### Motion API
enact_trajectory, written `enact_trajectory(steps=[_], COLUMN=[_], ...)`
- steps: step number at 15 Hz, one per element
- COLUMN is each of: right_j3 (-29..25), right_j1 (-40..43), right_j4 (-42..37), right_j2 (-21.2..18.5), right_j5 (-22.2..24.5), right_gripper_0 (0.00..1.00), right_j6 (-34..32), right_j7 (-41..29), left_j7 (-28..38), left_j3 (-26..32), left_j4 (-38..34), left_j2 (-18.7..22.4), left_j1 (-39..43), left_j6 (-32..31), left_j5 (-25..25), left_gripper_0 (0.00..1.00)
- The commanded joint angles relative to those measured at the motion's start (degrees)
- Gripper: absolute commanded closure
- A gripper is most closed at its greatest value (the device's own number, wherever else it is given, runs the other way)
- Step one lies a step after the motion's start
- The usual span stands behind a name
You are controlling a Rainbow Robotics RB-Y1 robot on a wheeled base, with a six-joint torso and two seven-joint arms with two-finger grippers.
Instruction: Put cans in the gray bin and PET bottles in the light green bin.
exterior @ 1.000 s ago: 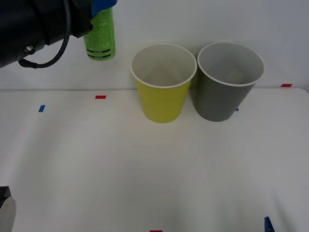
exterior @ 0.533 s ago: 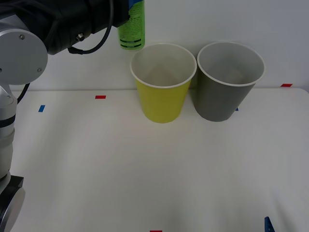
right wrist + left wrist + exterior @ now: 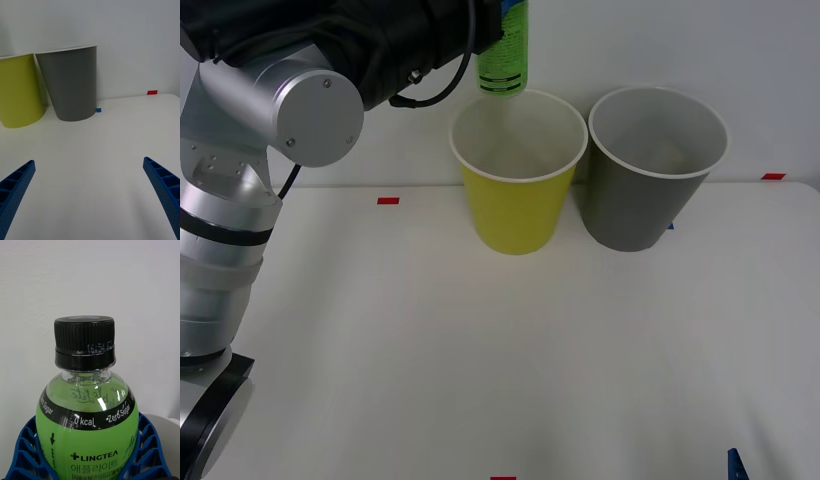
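Note:
A small bright green PET bottle (image 3: 505, 55) with a black cap (image 3: 84, 341) hangs upright just above the rear left rim of the light green bin (image 3: 518, 215). My left gripper (image 3: 88, 459) is shut on the bottle (image 3: 87, 438), its blue fingers (image 3: 26, 453) wrapped around the body. The gray bin (image 3: 647, 190) stands right beside the light green one, on its right. My right gripper (image 3: 88, 198) is open low over the table near the front right, facing both bins (image 3: 71, 88).
The left arm (image 3: 270, 130) reaches across the upper left of the front view. Small red tape marks (image 3: 388, 201) and blue ones lie on the white table (image 3: 480, 370). A white wall rises right behind the bins.
My left gripper has carried the bottle rightward, from well left of the bins to just over the light green bin's rim. The right arm has stayed still.

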Motion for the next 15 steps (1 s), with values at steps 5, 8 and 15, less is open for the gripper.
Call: enact_trajectory(steps=[5, 8, 15], right_j3=[0.0, 0.0, 0.0], right_j1=[0.0, 0.0, 0.0], right_j4=[0.0, 0.0, 0.0], right_j2=[0.0, 0.0, 0.0], right_j5=[0.0, 0.0, 0.0], right_gripper_0=[0.00, 0.00, 0.00], right_j6=[0.0, 0.0, 0.0], right_j7=[0.0, 0.0, 0.0], left_j7=[0.0, 0.1, -0.2], left_j3=[-5.4, -5.7, -6.7], left_j4=[6.3, 7.1, 8.4], left_j2=[-0.3, -0.7, -0.5], left_j1=[-1.1, -1.2, -1.1], left_j6=[-9.7, -9.8, -11.9], left_j5=[0.1, 0.1, -0.2], left_gripper_0=[1.00, 1.00, 0.59])
